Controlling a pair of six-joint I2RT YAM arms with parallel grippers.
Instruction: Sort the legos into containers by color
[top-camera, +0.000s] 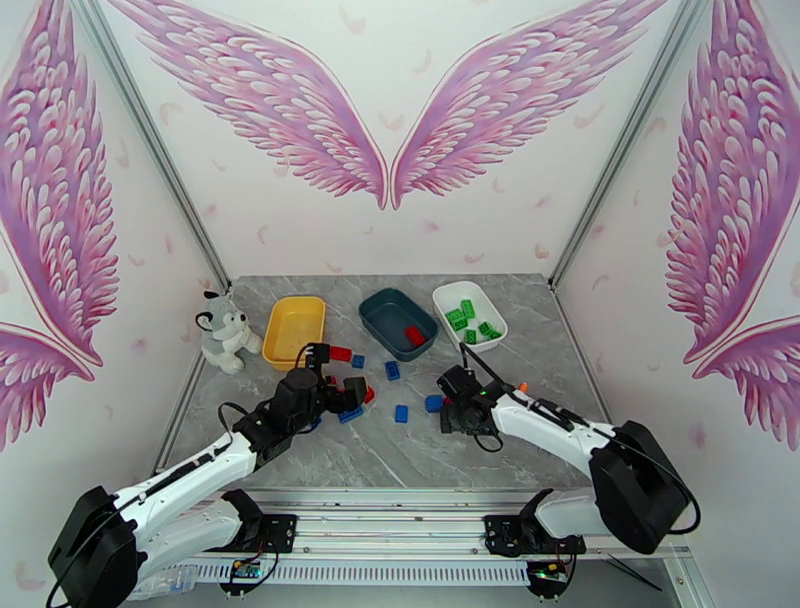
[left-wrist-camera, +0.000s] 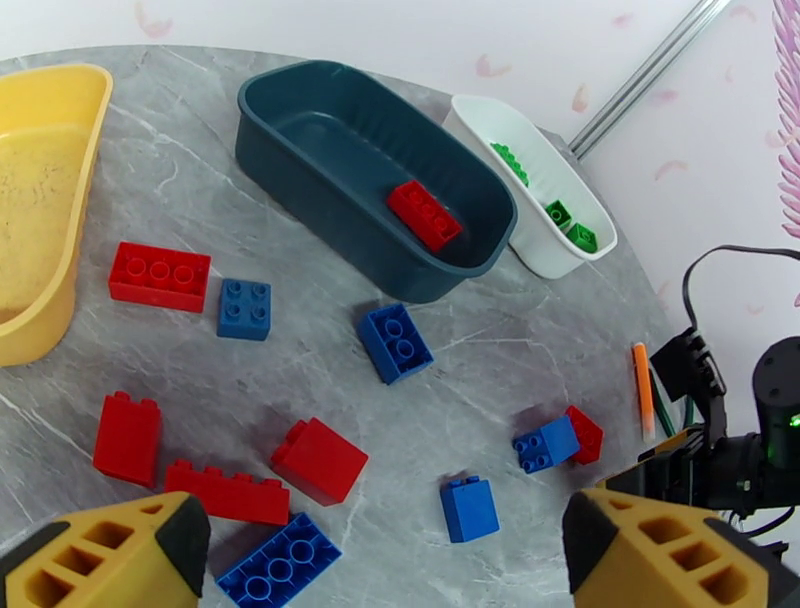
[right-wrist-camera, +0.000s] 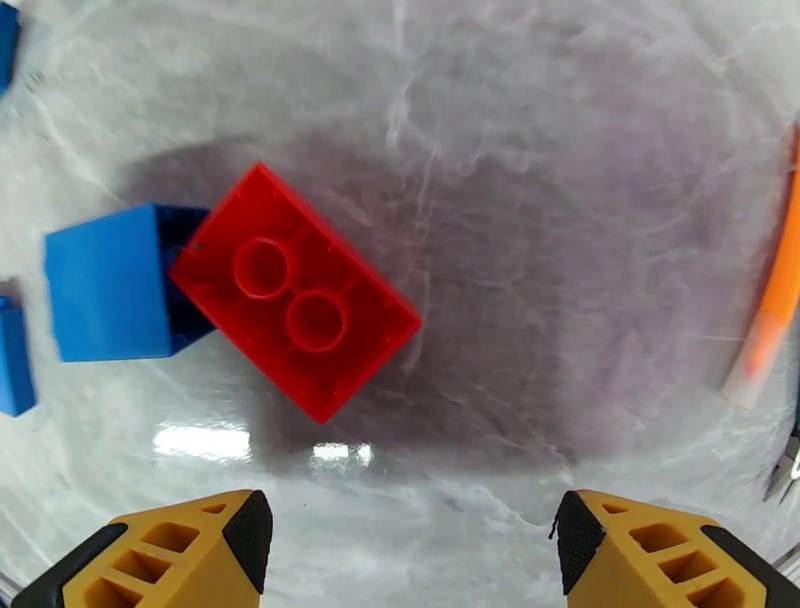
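Holding right gripper (right-wrist-camera: 412, 530) wide, empty, near glossy red two-ringed brick (right-wrist-camera: 295, 295) butting a boxy blue block (right-wrist-camera: 110, 285); holding left gripper (left-wrist-camera: 385, 525) wide too, well apart from that brick.

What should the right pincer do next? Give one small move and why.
Probably ease the right pincer forward and down over the red brick: its jaws stand open and empty, and that brick lies loose just ahead, underside up, against a blue brick.

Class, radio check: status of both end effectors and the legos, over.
Left end effector open, holding nothing. Right end effector open, aimed at red lego. Blue lego abuts it.
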